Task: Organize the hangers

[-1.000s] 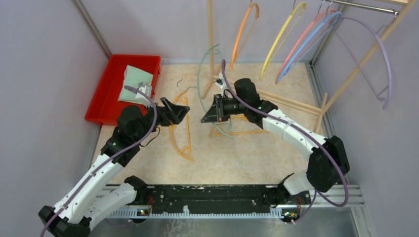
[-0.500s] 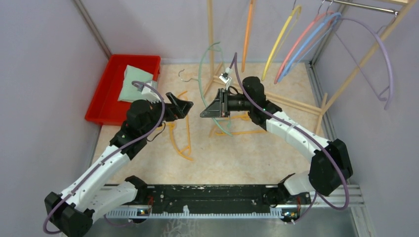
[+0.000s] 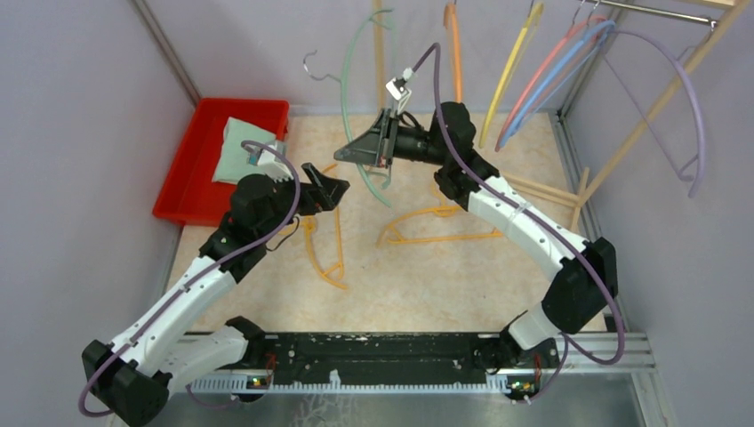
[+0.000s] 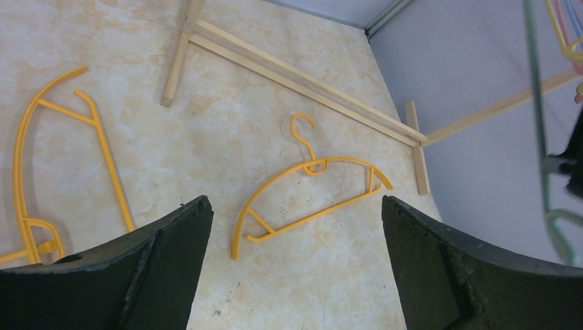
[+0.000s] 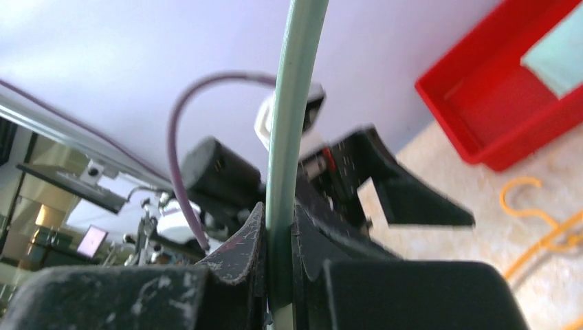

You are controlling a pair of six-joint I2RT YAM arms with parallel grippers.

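My right gripper (image 3: 356, 153) is shut on the green hanger (image 3: 349, 62) and holds it up in the air, with its metal hook toward the back left. In the right wrist view the green bar (image 5: 295, 103) runs between the fingers of my right gripper (image 5: 278, 213). My left gripper (image 3: 333, 189) is open and empty above the floor. Two orange-yellow hangers lie flat, one (image 3: 324, 249) under the left gripper and one (image 3: 436, 236) to its right; the left wrist view shows the right one (image 4: 309, 168) between the fingers of my left gripper (image 4: 294, 203). Orange (image 3: 455, 53), yellow (image 3: 511, 62), pink (image 3: 547, 71), blue (image 3: 556, 84) and lavender (image 3: 689, 98) hangers hang on the rack.
A red bin (image 3: 191, 191) holding a pale green cloth (image 3: 236, 147) stands at the back left. The wooden rack's upright pole (image 3: 378, 53) is just behind the raised hanger. Its base rails (image 3: 533, 187) lie on the floor at the right. Walls close in on both sides.
My right gripper has lifted the green hanger off the floor, up and toward the back. My left gripper has shifted slightly right and stayed open.
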